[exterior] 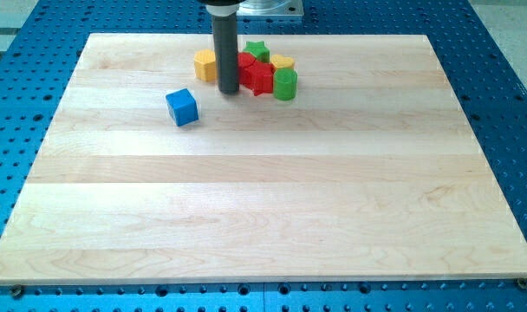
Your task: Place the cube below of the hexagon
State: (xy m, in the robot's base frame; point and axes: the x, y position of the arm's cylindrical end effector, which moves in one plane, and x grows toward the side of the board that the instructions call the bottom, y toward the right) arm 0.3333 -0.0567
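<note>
A blue cube [182,107] sits alone on the wooden board [263,199], left of centre near the view's top. A yellow hexagon [205,65] lies above and to the right of it, at the left end of a cluster. My tip [228,91] is at the end of the dark rod, just right of the hexagon's lower edge and against the cluster's left side. It is to the right of the cube and slightly above it, apart from it.
The cluster right of the rod holds a red star-like block [257,78], a green cylinder [285,85], a green star [257,49], a second yellow block [283,62] and another red piece [245,61]. A blue perforated table surrounds the board.
</note>
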